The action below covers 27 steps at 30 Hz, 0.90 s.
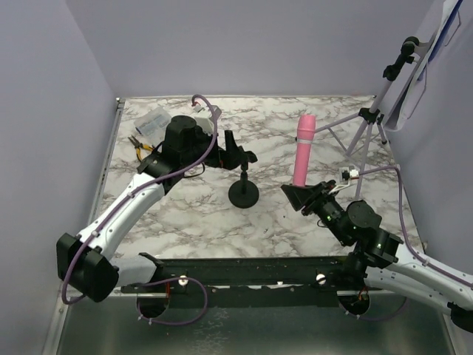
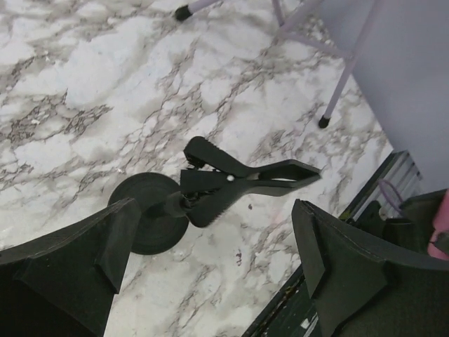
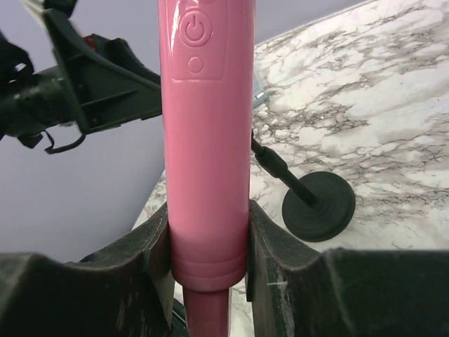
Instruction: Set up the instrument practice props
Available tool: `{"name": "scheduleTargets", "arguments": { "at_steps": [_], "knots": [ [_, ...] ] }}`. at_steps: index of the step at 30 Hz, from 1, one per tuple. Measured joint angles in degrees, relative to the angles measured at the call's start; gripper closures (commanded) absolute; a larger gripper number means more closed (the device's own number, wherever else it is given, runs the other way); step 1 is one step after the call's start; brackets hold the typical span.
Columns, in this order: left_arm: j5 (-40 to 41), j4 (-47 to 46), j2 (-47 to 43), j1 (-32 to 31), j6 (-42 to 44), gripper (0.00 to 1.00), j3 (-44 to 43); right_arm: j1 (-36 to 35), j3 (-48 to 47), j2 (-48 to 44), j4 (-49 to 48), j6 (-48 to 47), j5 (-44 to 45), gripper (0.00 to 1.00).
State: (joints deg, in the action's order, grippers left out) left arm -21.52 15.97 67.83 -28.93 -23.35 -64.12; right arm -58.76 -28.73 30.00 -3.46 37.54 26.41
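Observation:
The pink microphone (image 1: 304, 148) stands upright in my right gripper (image 1: 299, 194), which is shut on its lower body; in the right wrist view the microphone (image 3: 203, 140) fills the gap between the pads of that gripper (image 3: 208, 246). The small black mic stand (image 1: 243, 195) stands mid-table on its round base, left of the microphone. My left gripper (image 1: 236, 151) is open at the stand's top; its wrist view shows the stand's clip (image 2: 238, 179) just beyond the open, empty gripper (image 2: 214, 232). The lavender music stand (image 1: 414, 59) on its silver tripod (image 1: 366, 122) stands at the back right and holds sheet-music pages (image 1: 446, 26).
A clear plastic box (image 1: 151, 123) and orange-handled pliers (image 1: 140, 148) lie at the back left, behind my left arm. Walls close in the table on the left, back and right. The tripod's legs (image 2: 337, 84) spread over the table's back right corner.

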Motion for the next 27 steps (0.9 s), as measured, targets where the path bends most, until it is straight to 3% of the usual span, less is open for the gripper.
{"name": "scheduleTargets", "arguments": {
  "at_steps": [7,16,22,25,27],
  "knots": [
    [-2.40,1.70,8.11,0.07,3.06,0.25,-2.01,0.00,0.61,1.62,-0.17,-0.83,-1.40,1.00],
    [-4.79,-0.31,6.05,-0.09,3.21,0.73,0.39,0.00,0.63,4.61,-1.36,-1.57,-3.61,1.00],
    [-5.44,-0.87,4.09,-1.14,0.13,0.84,2.27,0.00,0.63,4.61,-2.27,-1.66,-3.65,1.00],
    [-5.62,-1.07,2.80,-1.49,-1.49,0.83,3.52,0.00,0.63,4.83,-2.91,-2.01,-3.63,1.00],
    [-5.70,-1.16,1.46,-1.53,-2.69,0.77,4.55,0.00,0.63,5.27,-3.08,-2.25,-3.65,1.00]
  ]
}}
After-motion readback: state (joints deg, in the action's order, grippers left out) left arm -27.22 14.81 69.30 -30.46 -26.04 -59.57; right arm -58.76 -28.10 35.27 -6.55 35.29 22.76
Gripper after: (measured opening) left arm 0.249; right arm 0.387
